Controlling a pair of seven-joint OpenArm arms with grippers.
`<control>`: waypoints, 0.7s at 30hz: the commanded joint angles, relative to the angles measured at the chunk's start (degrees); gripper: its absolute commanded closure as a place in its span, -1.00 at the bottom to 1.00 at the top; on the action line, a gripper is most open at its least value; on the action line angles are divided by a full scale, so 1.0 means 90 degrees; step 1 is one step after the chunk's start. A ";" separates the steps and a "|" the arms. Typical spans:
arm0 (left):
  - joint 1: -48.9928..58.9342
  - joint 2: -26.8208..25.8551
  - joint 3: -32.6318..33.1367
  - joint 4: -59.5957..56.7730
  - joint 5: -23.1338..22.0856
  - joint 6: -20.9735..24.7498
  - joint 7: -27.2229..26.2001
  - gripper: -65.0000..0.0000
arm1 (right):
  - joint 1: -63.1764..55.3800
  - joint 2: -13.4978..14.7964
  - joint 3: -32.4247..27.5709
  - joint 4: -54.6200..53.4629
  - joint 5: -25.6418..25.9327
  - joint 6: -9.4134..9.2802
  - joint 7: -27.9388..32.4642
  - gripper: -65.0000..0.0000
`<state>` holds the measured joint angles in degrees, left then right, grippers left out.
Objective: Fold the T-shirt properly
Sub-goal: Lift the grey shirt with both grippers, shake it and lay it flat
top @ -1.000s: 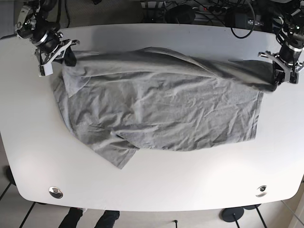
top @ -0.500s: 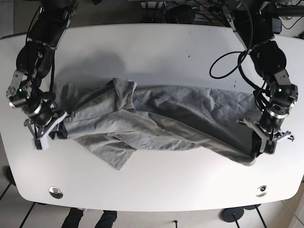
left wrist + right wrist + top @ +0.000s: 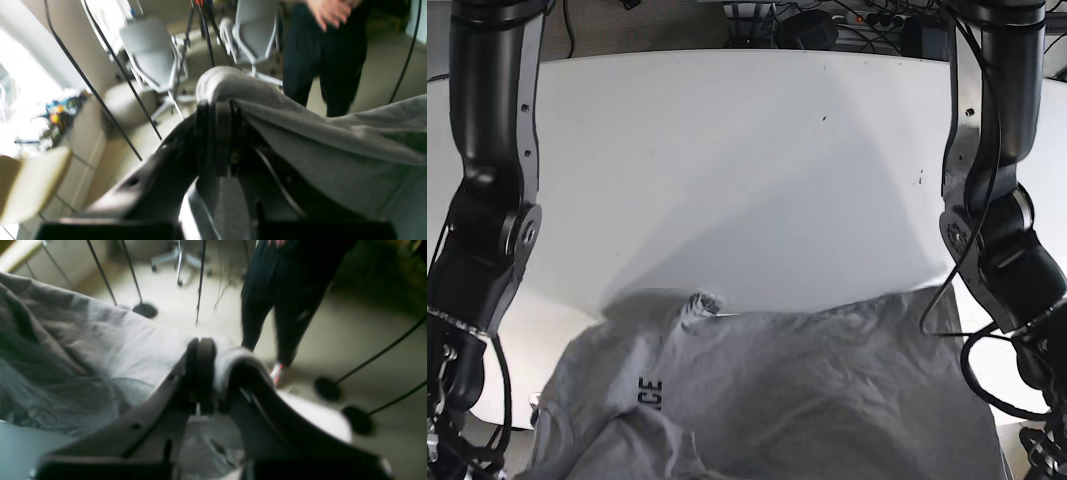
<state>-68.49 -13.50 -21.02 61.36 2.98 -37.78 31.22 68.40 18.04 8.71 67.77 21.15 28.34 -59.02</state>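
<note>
Both hands clamped on cloth. Left hand (image 3: 218,140) has its jaws pinched together on a bunched edge of the T-shirt (image 3: 827,390), fabric draping over the top of the fingers. Right hand (image 3: 206,373) likewise closed down on a fold of the same grey shirt, cloth wrapped over one finger.

In the base view the shirt hangs/lies at the near edge of the white bench (image 3: 747,150), pulled toward the camera side, spread wide between the two arms. Dark lettering (image 3: 649,393) faces up on its left part; a small crumpled nub (image 3: 704,301) sticks up at the far edge. Neither hand itself shows in the base view, only the arms at both sides.

Risks, judged from this: shirt sits so far to the near edge that much of it may slide off the bench if either grip lets go. Grips look like thin pinches on bunched cloth, so one slipping would leave the shirt skewed. The crumpled nub and wrinkles could get trapped into the fold.

Surroundings: person in dark trousers (image 3: 283,300) standing close beyond the bench, office chairs (image 3: 150,56), stand poles and cables (image 3: 200,280) on the floor. Far bench surface has nothing blocking the shirt.
</note>
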 commanded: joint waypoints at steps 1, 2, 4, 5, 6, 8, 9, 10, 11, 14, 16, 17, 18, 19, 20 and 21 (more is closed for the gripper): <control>-0.0542 -0.0078 0.0005 0.0122 -0.0131 0.0002 -0.0192 1.00 | 0.0610 0.0100 -0.0015 0.0065 0.0087 -0.0028 0.0116 0.94; -0.0649 -0.0097 0.0113 0.0132 -0.0131 -0.0007 -0.0192 1.00 | 0.0708 0.0120 -0.0025 0.0075 0.0087 -0.0028 0.0009 0.94; -0.0512 -0.0234 0.0230 0.0356 -0.0161 -0.0037 -0.0163 1.00 | 0.0688 0.0227 -0.0025 0.0329 0.0097 -0.0018 -0.0157 0.94; -0.0317 -0.0293 0.0240 0.0640 -0.0161 -0.0115 -0.0075 1.00 | 0.0581 0.0247 -0.0006 0.0622 0.0107 -0.0018 -0.0304 0.94; -0.0073 -0.0322 0.0240 0.0933 -0.0170 -0.0183 0.0081 1.00 | 0.0288 0.0296 0.0004 0.0915 0.0166 -0.0018 -0.0431 0.94; 0.0670 -0.0293 0.0211 0.1587 -0.0170 -0.0247 0.0267 1.00 | -0.0611 0.0432 0.0297 0.1530 0.0537 -0.0018 -0.0519 0.94; 0.1109 -0.0293 0.0211 0.1900 -0.0170 -0.0247 0.0267 1.00 | -0.1070 0.0442 0.0395 0.1755 0.0703 -0.0038 -0.0528 0.94; 0.1598 -0.0303 0.0191 0.2261 -0.0170 -0.0247 0.0267 1.00 | -0.1549 0.0471 0.0512 0.2009 0.0830 -0.0057 -0.0548 0.94; 0.2379 -0.0312 0.0064 0.2662 -0.0170 -0.0247 0.0267 1.00 | -0.2242 0.0471 0.0825 0.2282 0.0888 -0.0057 -0.0567 0.94; 0.3786 -0.0273 -0.0444 0.3131 -0.0190 -0.0247 0.0257 1.00 | -0.3600 0.0423 0.1401 0.2614 0.0957 -0.0028 -0.0567 0.94; 0.4733 -0.0273 -0.0757 0.3482 -0.0366 -0.0247 0.0238 1.00 | -0.4538 0.0423 0.1704 0.2956 0.1025 -0.0028 -0.0567 0.94; 0.5349 -0.0273 -0.1050 0.3717 -0.0600 -0.0247 0.0248 1.00 | -0.5202 0.0423 0.1938 0.3083 0.1260 -0.0018 -0.0567 0.94; 0.5798 -0.0273 -0.1196 0.3863 -0.0747 -0.0247 0.0257 1.00 | -0.5593 0.0423 0.2085 0.3142 0.1504 -0.0028 -0.0567 0.94; 0.6443 -0.0273 -0.1352 0.4098 -0.0932 -0.0247 0.0257 1.00 | -0.6218 0.0423 0.2300 0.3210 0.1953 -0.0067 -0.0567 0.94; 0.6853 -0.0263 -0.1440 0.4234 -0.1059 -0.0247 0.0257 1.00 | -0.6638 0.0423 0.2446 0.3220 0.2217 -0.0077 -0.0567 0.94; 0.7214 -0.0263 -0.1518 0.4391 -0.1186 -0.0247 0.0257 1.00 | -0.6990 0.0413 0.2573 0.3230 0.2432 -0.0086 -0.0567 0.94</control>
<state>-2.07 -14.63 -34.41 99.53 -7.38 -40.64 35.05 3.70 20.47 31.68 95.55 42.85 27.83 -65.65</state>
